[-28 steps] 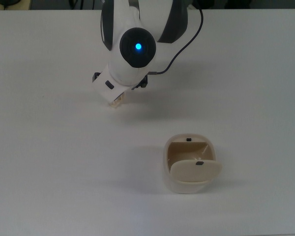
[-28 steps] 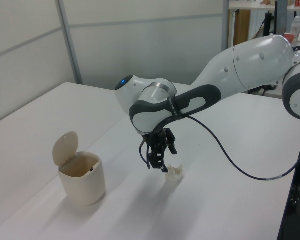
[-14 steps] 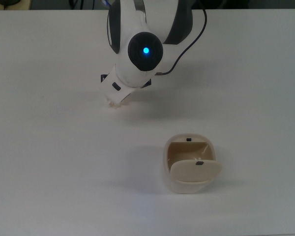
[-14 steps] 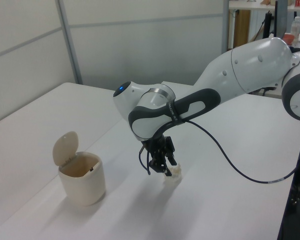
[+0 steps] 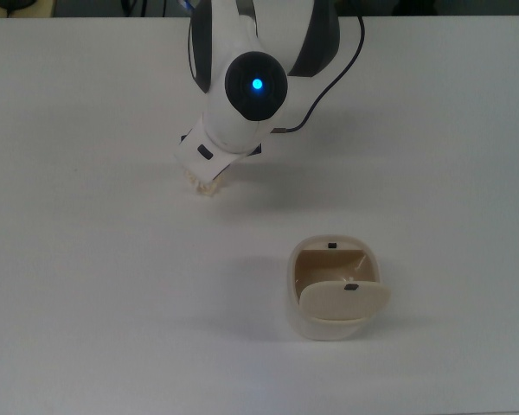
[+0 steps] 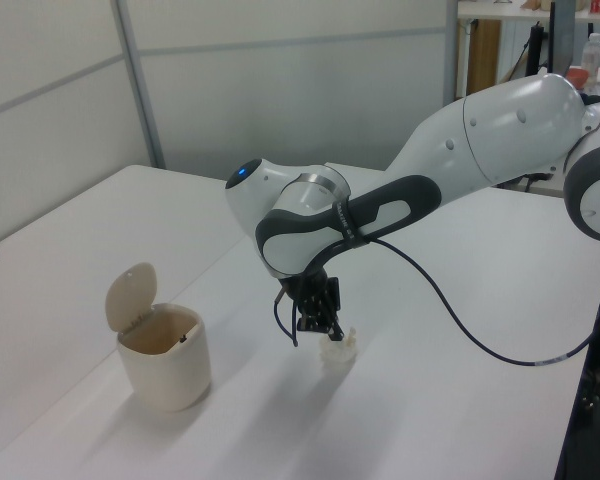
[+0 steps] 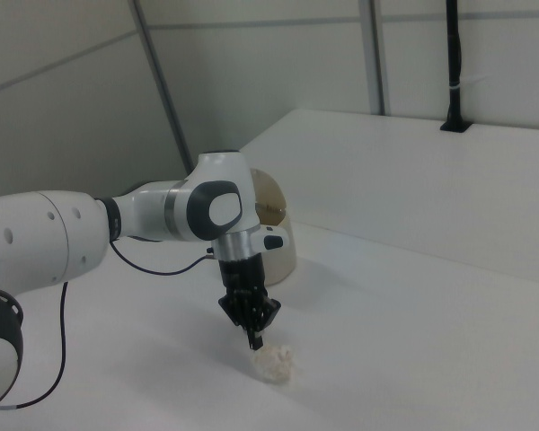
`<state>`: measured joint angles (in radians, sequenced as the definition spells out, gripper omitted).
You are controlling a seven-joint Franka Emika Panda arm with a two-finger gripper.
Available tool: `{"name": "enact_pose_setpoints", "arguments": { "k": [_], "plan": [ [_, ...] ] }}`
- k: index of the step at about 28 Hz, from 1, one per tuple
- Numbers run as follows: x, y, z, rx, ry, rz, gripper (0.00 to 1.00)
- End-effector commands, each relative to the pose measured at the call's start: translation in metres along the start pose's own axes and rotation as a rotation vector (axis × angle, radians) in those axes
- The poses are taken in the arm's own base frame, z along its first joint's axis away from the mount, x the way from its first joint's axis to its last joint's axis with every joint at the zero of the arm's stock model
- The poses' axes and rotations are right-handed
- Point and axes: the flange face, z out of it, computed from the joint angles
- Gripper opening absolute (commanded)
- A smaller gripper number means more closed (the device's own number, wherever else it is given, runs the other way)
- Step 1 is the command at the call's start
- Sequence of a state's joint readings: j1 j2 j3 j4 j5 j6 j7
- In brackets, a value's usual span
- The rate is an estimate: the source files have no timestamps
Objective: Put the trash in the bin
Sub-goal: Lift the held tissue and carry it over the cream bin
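The trash [image 6: 337,350] is a small lumpy cream-white paper wad lying on the white table [image 6: 460,400]. My gripper [image 6: 326,334] points down right at the wad, its tip touching or just above the wad's top. In the right view the gripper [image 7: 254,339] ends just up and left of the trash [image 7: 274,363]. From the top view only an edge of the trash [image 5: 204,188] peeks out under the arm's white hand. The bin [image 5: 332,287] stands in the top view's lower right, its flap lid up and its tan inside showing. It also appears as the bin [image 6: 164,355] and, half hidden behind the arm, the bin [image 7: 274,235].
A black cable [image 6: 460,325] hangs from the arm over the table. A dark post [image 7: 452,67] stands on the far table edge in the right view. White table surface lies between the wad and the bin.
The arm has come down and shifted slightly toward the wad, so the gripper now sits right on top of it. The bin has not moved, but the wad has shifted slightly.
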<state>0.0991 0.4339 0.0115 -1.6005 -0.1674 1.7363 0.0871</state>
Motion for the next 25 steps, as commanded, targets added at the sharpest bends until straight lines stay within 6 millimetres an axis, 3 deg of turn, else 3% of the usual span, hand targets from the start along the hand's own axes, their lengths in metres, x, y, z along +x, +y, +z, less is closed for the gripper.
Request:
{"name": "enact_pose_setpoints", "arguments": {
  "k": [1, 8, 11, 12, 17, 19, 25],
  "plan": [
    [0.000, 0.001, -0.027, -0.008, 0.103, -0.007, 0.00],
    [0.005, 0.006, -0.090, 0.019, 0.329, 0.015, 0.00],
    [0.003, -0.002, -0.112, 0.030, 0.421, 0.003, 0.00],
    [0.000, -0.012, -0.128, 0.041, 0.480, -0.012, 0.00],
    [0.003, -0.022, -0.146, 0.058, 0.598, -0.028, 0.00],
    [0.007, -0.038, -0.157, 0.076, 0.683, -0.053, 0.00],
    [0.017, -0.052, -0.159, 0.112, 0.787, -0.073, 0.00]
  ]
}}
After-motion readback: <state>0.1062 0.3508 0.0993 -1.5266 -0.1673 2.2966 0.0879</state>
